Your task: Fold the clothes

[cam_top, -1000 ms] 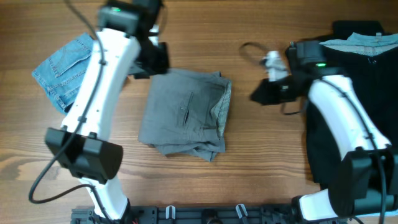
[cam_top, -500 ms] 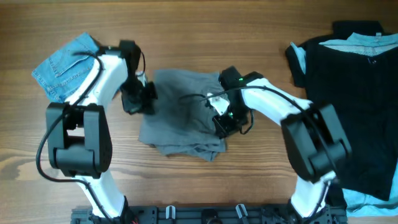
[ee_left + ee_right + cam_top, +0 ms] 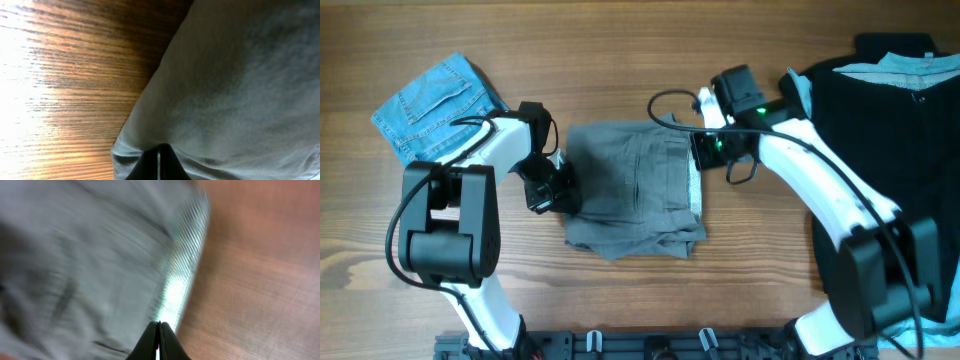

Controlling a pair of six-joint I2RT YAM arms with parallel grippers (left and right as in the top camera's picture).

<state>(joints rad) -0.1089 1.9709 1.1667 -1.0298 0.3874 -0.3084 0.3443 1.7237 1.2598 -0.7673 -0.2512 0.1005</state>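
Note:
The grey shorts (image 3: 635, 190) lie folded into a rough rectangle at the table's middle, with the waistband along their right edge. My left gripper (image 3: 558, 190) is shut, its tips low against the shorts' left edge. In the left wrist view the shut fingers (image 3: 159, 152) rest at the grey cloth (image 3: 235, 90), and I see no cloth between them. My right gripper (image 3: 700, 150) is shut at the shorts' upper right corner. In the blurred right wrist view its shut tips (image 3: 159, 327) sit over the pale waistband (image 3: 180, 280).
Small light-blue denim shorts (image 3: 435, 105) lie at the far left. A big black garment (image 3: 890, 160) with pale-blue cloth (image 3: 910, 65) covers the right side. Bare wood (image 3: 750, 260) lies in front of and behind the grey shorts.
My right gripper moved from the shorts' right middle up to their upper right corner. My left gripper moved down along the left edge. The shorts shifted slightly right and look squarer.

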